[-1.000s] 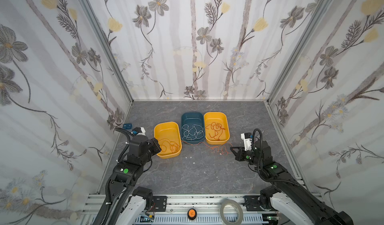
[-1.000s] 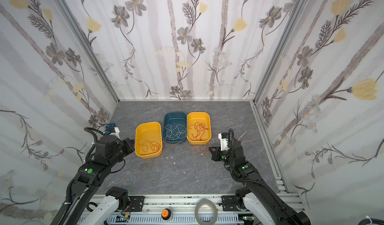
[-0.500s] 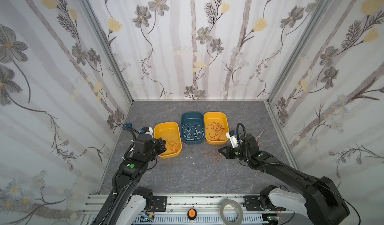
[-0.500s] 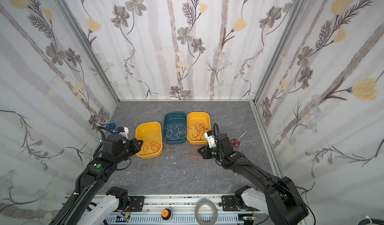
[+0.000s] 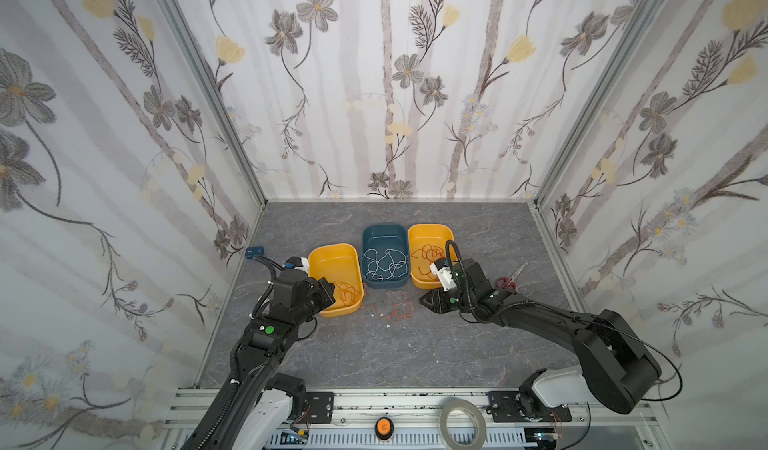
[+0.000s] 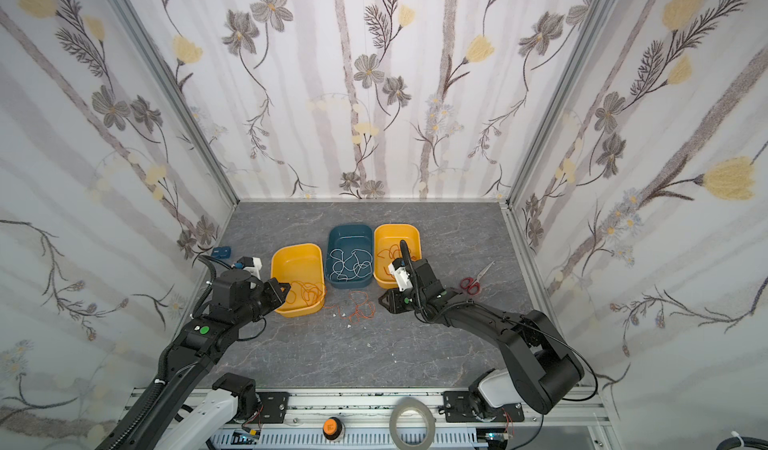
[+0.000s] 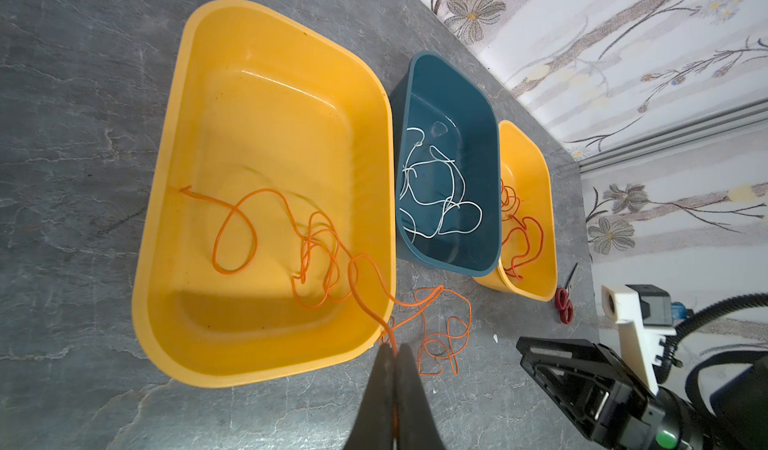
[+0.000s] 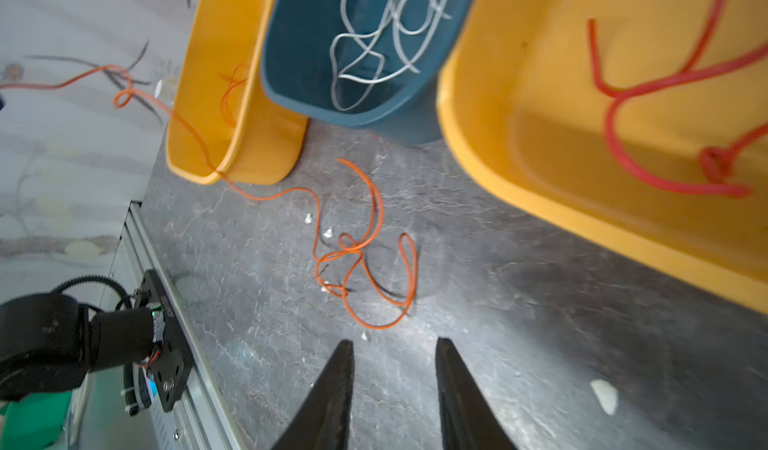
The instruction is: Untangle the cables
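Note:
An orange cable (image 7: 237, 227) lies partly in the left yellow tray (image 5: 332, 254). It runs over that tray's near rim to a loose tangle (image 5: 397, 308) on the grey floor, the same tangle (image 8: 361, 269) showing in the right wrist view. My left gripper (image 7: 392, 346) is shut on this cable just outside the rim. Just right of the tangle my right gripper (image 8: 395, 342) is open and empty, clear of it. A white cable (image 5: 384, 265) lies in the blue tray (image 5: 384, 229). A red cable (image 5: 428, 256) lies in the right yellow tray (image 5: 430, 229).
Red-handled scissors (image 5: 509, 279) lie right of the trays, behind my right arm. A small blue block (image 5: 254, 252) sits by the left wall. A tape roll (image 5: 463, 423) and an orange button (image 5: 383, 427) are on the front rail. White scraps dot the floor.
My right gripper has moved left towards the trays and gone from shut to open; the orange tangle now lies on the floor before it. My left gripper has shifted slightly towards the tray's near corner.

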